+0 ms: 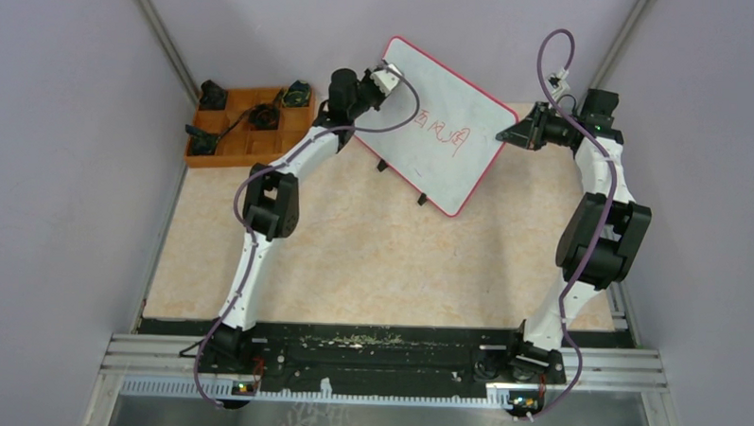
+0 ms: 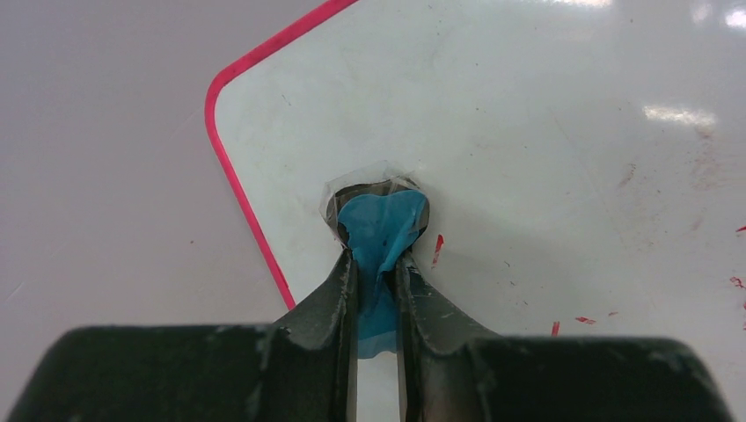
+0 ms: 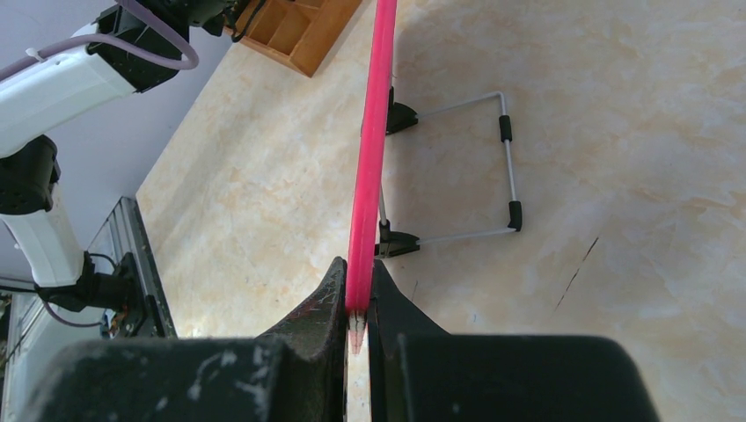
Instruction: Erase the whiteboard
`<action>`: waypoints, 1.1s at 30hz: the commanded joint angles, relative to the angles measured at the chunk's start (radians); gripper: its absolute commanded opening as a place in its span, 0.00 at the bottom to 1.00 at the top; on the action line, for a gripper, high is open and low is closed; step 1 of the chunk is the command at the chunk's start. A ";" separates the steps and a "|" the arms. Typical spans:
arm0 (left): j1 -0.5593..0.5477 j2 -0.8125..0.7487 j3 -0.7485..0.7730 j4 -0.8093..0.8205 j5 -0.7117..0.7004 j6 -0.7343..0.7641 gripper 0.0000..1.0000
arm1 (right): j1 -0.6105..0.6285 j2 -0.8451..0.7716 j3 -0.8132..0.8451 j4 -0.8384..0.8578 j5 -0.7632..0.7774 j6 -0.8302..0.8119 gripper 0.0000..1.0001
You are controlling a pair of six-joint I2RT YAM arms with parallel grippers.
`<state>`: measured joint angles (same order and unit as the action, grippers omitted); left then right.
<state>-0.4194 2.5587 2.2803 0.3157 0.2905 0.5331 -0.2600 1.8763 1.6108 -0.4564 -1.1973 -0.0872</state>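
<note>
The whiteboard [image 1: 450, 168] stands tilted at the back of the table, with a pink frame and red characters [image 1: 444, 136] near its middle. My left gripper [image 1: 389, 79] is at the board's top left corner, shut on a blue cloth [image 2: 380, 227]. The left wrist view shows the cloth pressed against the whiteboard [image 2: 545, 158], with a few red flecks [image 2: 437, 250] beside it. My right gripper [image 1: 505, 135] is shut on the board's right edge. In the right wrist view the pink frame [image 3: 368, 158] runs up from between the fingers [image 3: 327, 303].
An orange compartment tray [image 1: 225, 160] with dark parts sits at the back left, close to the left arm's elbow. The board's wire stand [image 3: 508, 167] with black feet rests on the beige tabletop [image 1: 372, 260]. Grey walls close in on both sides.
</note>
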 commanded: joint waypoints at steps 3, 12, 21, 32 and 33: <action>-0.040 -0.038 -0.047 0.014 0.079 0.026 0.00 | 0.022 -0.046 0.007 0.051 -0.036 -0.045 0.00; -0.071 -0.056 -0.047 0.032 0.069 0.041 0.00 | 0.027 -0.044 0.001 0.055 -0.036 -0.046 0.00; -0.068 -0.057 -0.041 0.064 0.011 0.082 0.00 | 0.036 -0.048 0.003 0.052 -0.036 -0.046 0.00; -0.019 -0.033 0.030 0.062 -0.041 0.094 0.00 | 0.044 -0.050 0.005 0.050 -0.032 -0.046 0.00; -0.017 -0.031 0.029 0.062 -0.043 0.097 0.00 | 0.045 -0.051 0.005 0.050 -0.032 -0.046 0.00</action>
<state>-0.4480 2.5393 2.2642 0.3458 0.2672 0.6079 -0.2417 1.8763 1.6100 -0.4423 -1.1900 -0.0868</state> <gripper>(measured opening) 0.211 0.045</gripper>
